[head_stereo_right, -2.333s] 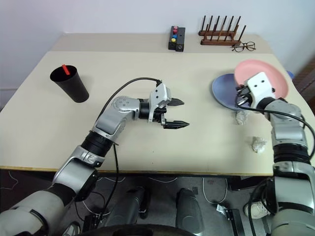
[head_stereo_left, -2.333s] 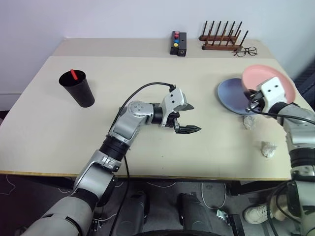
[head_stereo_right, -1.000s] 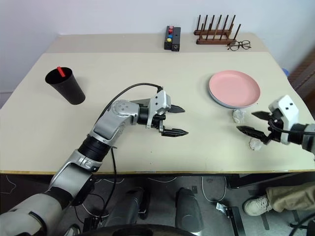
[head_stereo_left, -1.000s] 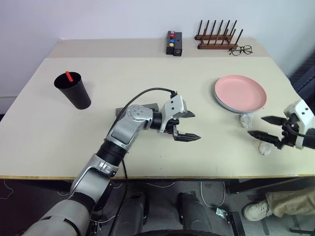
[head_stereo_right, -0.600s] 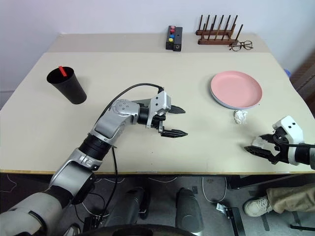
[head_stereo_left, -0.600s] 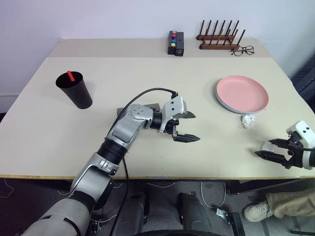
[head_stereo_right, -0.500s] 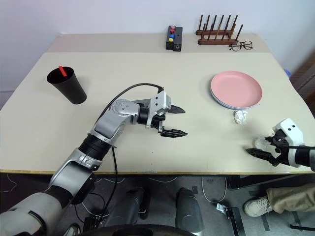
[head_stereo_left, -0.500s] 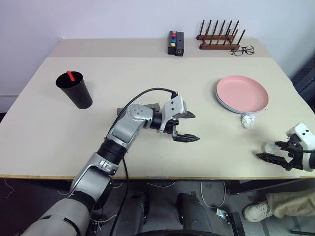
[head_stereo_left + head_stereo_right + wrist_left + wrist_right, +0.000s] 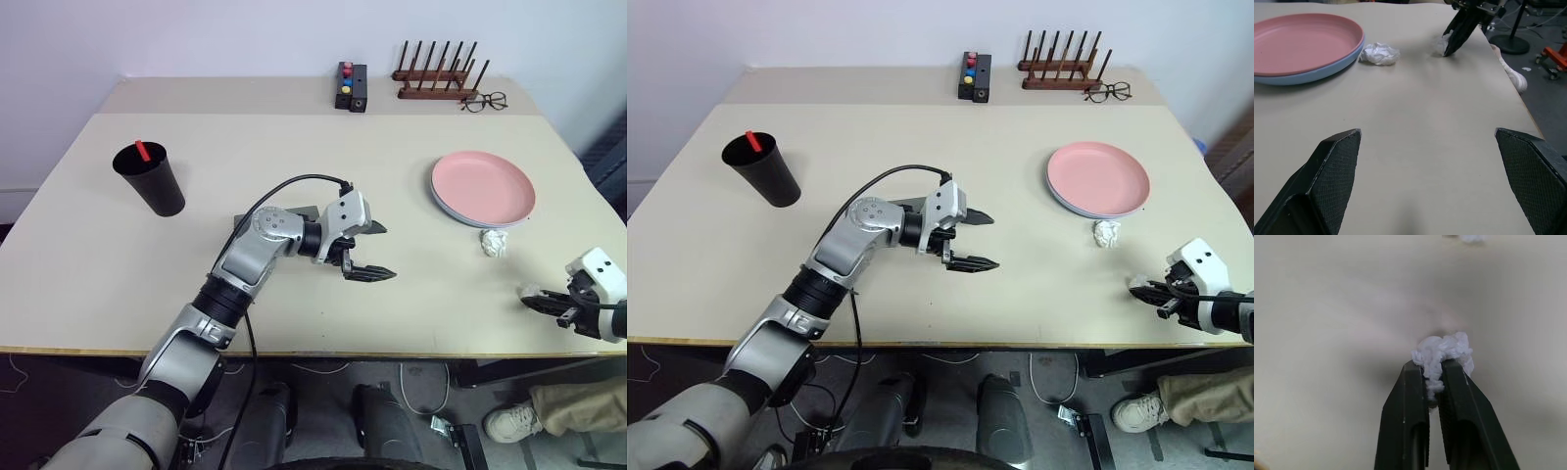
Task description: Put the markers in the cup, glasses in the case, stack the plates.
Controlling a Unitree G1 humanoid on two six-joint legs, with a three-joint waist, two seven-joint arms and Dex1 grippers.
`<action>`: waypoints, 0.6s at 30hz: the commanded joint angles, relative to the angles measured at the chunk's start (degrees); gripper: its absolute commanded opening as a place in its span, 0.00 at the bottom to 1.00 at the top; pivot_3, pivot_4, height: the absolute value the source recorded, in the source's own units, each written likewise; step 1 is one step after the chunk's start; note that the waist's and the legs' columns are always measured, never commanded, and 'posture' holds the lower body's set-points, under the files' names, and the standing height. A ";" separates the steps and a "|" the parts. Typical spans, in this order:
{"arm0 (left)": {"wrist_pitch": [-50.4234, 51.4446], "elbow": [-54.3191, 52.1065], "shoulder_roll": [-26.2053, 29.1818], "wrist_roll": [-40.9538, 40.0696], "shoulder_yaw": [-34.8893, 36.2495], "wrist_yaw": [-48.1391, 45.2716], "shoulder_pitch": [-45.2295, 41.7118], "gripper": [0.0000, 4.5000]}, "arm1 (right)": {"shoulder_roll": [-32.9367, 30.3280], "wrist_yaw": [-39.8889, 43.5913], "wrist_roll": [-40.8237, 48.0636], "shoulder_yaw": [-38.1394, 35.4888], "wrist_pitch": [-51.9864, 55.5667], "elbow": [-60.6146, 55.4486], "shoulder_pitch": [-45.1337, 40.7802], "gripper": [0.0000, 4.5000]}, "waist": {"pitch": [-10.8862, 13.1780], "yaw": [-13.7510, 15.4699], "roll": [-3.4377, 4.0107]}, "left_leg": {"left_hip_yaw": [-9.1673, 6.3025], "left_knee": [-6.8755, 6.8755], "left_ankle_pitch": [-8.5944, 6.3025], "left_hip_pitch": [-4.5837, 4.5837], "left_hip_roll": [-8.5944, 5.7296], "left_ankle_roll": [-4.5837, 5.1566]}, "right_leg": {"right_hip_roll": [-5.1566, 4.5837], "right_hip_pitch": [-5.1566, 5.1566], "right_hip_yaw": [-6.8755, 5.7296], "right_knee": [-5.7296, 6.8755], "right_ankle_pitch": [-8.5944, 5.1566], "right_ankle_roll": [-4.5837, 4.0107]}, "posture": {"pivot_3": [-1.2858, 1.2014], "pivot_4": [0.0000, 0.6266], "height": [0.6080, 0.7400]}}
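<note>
Right wrist view: my right gripper [image 9: 1433, 382] pinched shut on a crumpled paper wad [image 9: 1444, 354] — presumably clearing clutter — left gripper [image 9: 366, 251] spread, idle.

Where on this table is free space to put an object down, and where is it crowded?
Free: the wide patch between the cup and the left gripper, and the middle between that gripper and the stacked plates. Crowded: the right edge, with a paper wad and the right gripper shut on another paper wad; also the far edge by the button box.
</note>
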 commanded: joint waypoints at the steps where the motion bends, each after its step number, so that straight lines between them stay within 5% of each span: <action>1: -0.72 -2.10 0.00 0.03 0.67 0.55 -0.29 1.00 | 2.50 -3.77 0.13 -1.72 -5.62 1.48 -5.57 0.03 | 0.00 -0.16 0.03 | 0.00 0.01 0.00 0.01 0.00 0.00 | 0.00 0.00 0.00 0.00 0.01 0.00 | 0.52 0.24 1.00; 9: -0.04 -2.57 -0.07 0.46 0.77 2.80 0.37 1.00 | 11.36 -13.97 -5.77 3.49 -22.08 16.29 -28.81 0.03 | 0.03 0.03 0.07 | -0.01 -0.03 0.01 0.02 0.01 0.01 | 0.04 -0.03 -0.01 0.01 0.04 -0.01 | 0.52 0.24 1.00; 18: 1.96 -5.15 0.71 0.61 1.53 6.92 1.74 1.00 | 17.15 -21.54 -13.20 9.42 -36.01 41.81 -45.19 0.03 | 0.03 -0.26 0.09 | -0.02 -0.07 0.02 0.01 -0.05 0.01 | 0.03 -0.05 0.02 -0.03 0.12 0.11 | 0.52 0.24 1.00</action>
